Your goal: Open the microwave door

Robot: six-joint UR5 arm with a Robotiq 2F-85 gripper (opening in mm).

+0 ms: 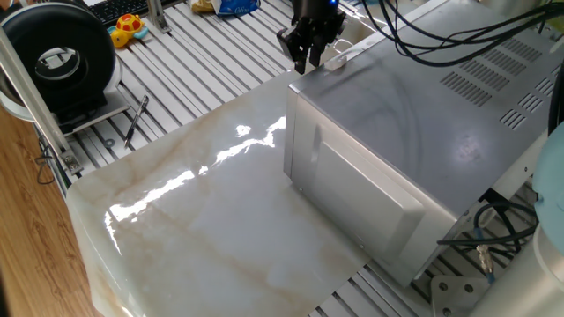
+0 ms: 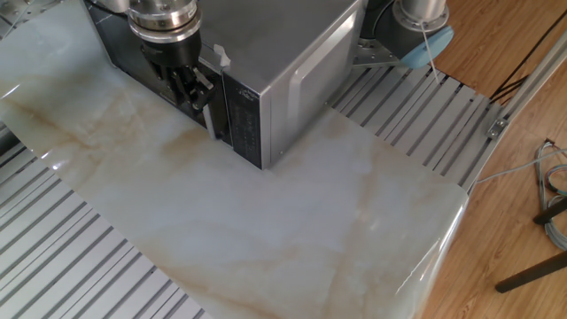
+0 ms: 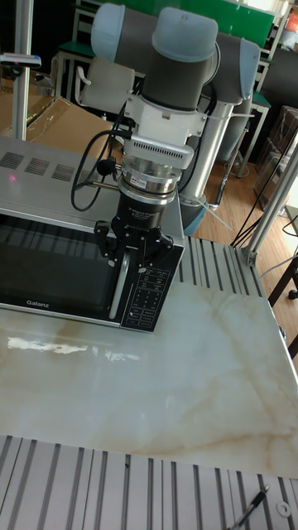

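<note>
The microwave door (image 3: pixel 58 269) is the dark glass front of the grey box, labelled Galanz, and it lies flush and closed. Its pale vertical handle (image 3: pixel 122 302) runs along the door's right edge, beside the keypad (image 3: pixel 151 294). My gripper (image 3: pixel 136 258) points down at the handle's top, open, with its fingers (image 3: pixel 106 244) spread to either side of the handle. From the other fixed view the gripper (image 2: pixel 190 87) sits against the door (image 2: pixel 115 40) and hides most of it. In one fixed view the gripper (image 1: pixel 306 60) hangs at the box's far corner; the door is hidden there.
The microwave's plain silver side (image 1: pixel 361 198) faces the marble tabletop (image 1: pixel 220 220). Black cables (image 1: pixel 441 26) drape over its slotted top. A black round device (image 1: pixel 57 57), a yellow toy (image 1: pixel 128 26) and a thin tool (image 1: pixel 137 119) lie on the slatted bench. The arm's base (image 2: pixel 421 22) stands behind.
</note>
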